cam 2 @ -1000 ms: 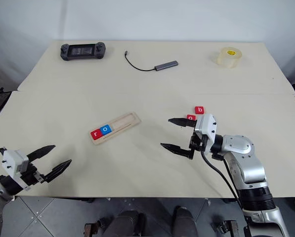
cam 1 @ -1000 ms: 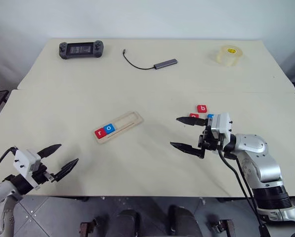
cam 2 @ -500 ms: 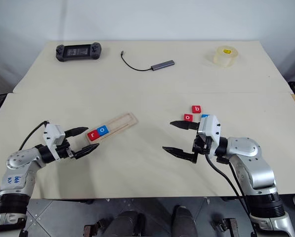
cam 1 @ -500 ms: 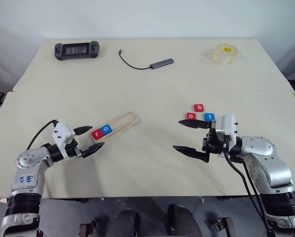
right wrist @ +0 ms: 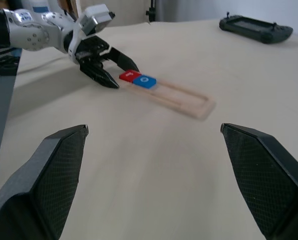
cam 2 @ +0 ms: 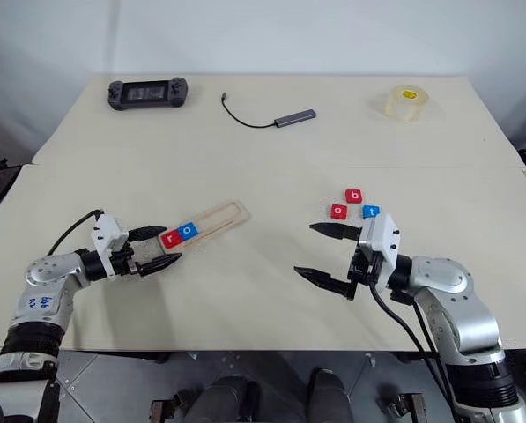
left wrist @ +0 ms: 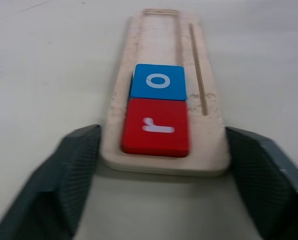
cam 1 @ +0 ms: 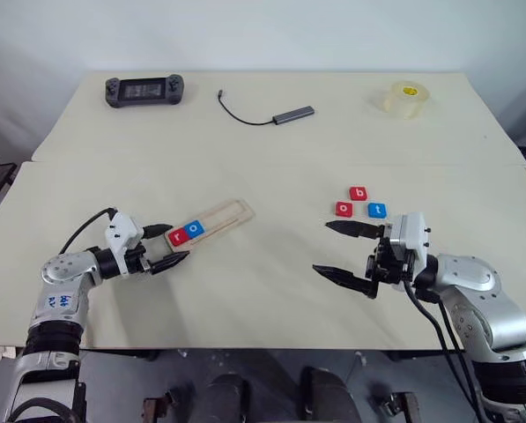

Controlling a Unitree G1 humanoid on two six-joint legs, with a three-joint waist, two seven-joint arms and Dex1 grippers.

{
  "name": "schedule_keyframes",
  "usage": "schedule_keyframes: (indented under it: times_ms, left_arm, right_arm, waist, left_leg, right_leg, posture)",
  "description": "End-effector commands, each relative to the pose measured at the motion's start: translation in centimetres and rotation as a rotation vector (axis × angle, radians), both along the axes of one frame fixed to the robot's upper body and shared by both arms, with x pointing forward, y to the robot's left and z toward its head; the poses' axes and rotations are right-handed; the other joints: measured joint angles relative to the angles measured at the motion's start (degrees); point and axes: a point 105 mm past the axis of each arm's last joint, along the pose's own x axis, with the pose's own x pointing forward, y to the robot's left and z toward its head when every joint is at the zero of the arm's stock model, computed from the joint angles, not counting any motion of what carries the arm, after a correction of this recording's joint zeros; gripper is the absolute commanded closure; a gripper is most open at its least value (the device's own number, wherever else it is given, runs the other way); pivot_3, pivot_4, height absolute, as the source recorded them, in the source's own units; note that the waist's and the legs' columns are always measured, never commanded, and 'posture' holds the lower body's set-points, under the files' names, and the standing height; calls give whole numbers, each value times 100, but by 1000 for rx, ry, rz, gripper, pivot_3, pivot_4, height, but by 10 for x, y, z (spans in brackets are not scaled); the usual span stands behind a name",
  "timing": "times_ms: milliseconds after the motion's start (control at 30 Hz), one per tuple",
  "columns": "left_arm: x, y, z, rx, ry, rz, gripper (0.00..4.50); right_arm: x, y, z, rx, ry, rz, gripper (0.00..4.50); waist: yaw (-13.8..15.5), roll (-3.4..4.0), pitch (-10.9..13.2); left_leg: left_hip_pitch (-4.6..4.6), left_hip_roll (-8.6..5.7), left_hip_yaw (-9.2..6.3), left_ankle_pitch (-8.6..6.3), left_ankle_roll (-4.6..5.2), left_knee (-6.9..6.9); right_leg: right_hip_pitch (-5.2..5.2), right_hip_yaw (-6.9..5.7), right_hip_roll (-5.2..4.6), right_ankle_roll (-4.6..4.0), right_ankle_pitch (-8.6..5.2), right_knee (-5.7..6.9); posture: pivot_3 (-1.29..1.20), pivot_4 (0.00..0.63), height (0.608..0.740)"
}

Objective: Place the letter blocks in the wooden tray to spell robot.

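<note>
The wooden tray (cam 1: 223, 217) lies slantwise left of the table's middle, with a red r block (cam 1: 177, 236) and a blue o block (cam 1: 195, 229) at its near end. The tray (left wrist: 161, 45) and the r block (left wrist: 156, 126) fill much of the left wrist view. My left gripper (cam 1: 179, 243) is open, one finger on each side of that end; I cannot tell whether they touch it. Three loose blocks lie to the right: red b (cam 1: 358, 193), red o (cam 1: 344, 209), blue t (cam 1: 377, 211). My right gripper (cam 1: 322, 248) hangs open and empty just in front of them.
A black game controller (cam 1: 144, 89), a cable with a grey hub (cam 1: 280, 113) and a roll of clear tape (cam 1: 404, 99) sit along the far side of the table. A seam (cam 1: 271, 163) crosses the table behind the tray.
My left gripper has come forward from the table's front edge to the tray's near end. The right gripper has drawn back slightly, uncovering the blue t block.
</note>
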Motion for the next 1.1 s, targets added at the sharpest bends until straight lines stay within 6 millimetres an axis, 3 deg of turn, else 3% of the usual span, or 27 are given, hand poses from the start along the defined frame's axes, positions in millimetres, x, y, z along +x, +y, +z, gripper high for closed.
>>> schedule_keyframes:
  times_ms: [33,167,267,433,567,700,767,833,1000,1100]
  left_arm:
    - [-5,-10,-11,11,20,-50,1092]
    - [-11,-42,11,20,-83,-220,1092]
    - [-20,-68,16,76,-122,-368,1092]
    - [-23,-110,12,137,-127,-542,1092]
    - [-19,-126,2,174,-102,-576,1092]
    - [-16,-129,2,144,-75,-576,1092]
    - [-11,-128,3,136,-69,-555,369]
    - [-11,-127,4,124,-62,-549,27]
    - [-17,-119,7,84,-63,-543,27]
    - [-23,-101,10,62,-68,-517,27]
  right_arm:
    - [-5,-9,10,-1,-34,-29,0]
    - [-12,-31,3,-26,-11,-117,0]
    - [-22,-48,-4,-45,14,-187,0]
    - [-48,-79,-26,-90,95,-308,0]
    - [-61,-91,-36,-103,125,-373,0]
    - [-66,-94,-39,-91,130,-415,0]
    - [-69,-95,-40,-84,129,-432,0]
    - [-71,-96,-41,-78,127,-445,0]
    - [-76,-108,-42,-67,109,-524,0]
    - [-82,-124,-44,-62,98,-607,0]
  waist:
    - [2,1,-1]
    - [42,-1,1]
    - [31,-3,2]
    - [42,-3,2]
    - [-4,-5,2]
    - [-18,-4,2]
    - [8,-5,2]
    - [14,-5,2]
    - [22,-4,1]
    - [17,-4,2]
  left_leg:
    - [0,0,0,0,0,0]
    - [-9,-3,-6,1,2,0]
    - [-15,-7,-9,1,5,-1]
    - [-11,-4,-2,1,4,-5]
    - [-2,-5,2,3,8,-2]
    - [7,5,11,3,8,-4]
    - [7,5,8,3,8,-3]
    - [5,3,6,3,8,-1]
    - [1,-1,-5,3,8,-2]
    - [2,0,-6,3,8,-5]
  right_leg:
    - [0,0,0,0,0,0]
    - [0,-4,-4,1,1,-4]
    - [0,-5,-5,3,2,-10]
    - [1,-3,-1,3,2,-11]
    - [21,-2,0,13,6,-23]
    - [21,5,6,14,7,-23]
    - [21,5,5,13,7,-22]
    - [21,6,4,13,7,-23]
    - [22,4,2,13,7,-25]
    - [22,3,2,13,7,-29]
  posture:
    - [0,150,740]
    - [0,150,740]
    - [0,150,740]
    - [0,150,740]
    - [0,150,740]
    - [0,150,740]
    - [0,150,740]
    - [0,150,740]
    - [0,150,740]
    - [0,150,740]
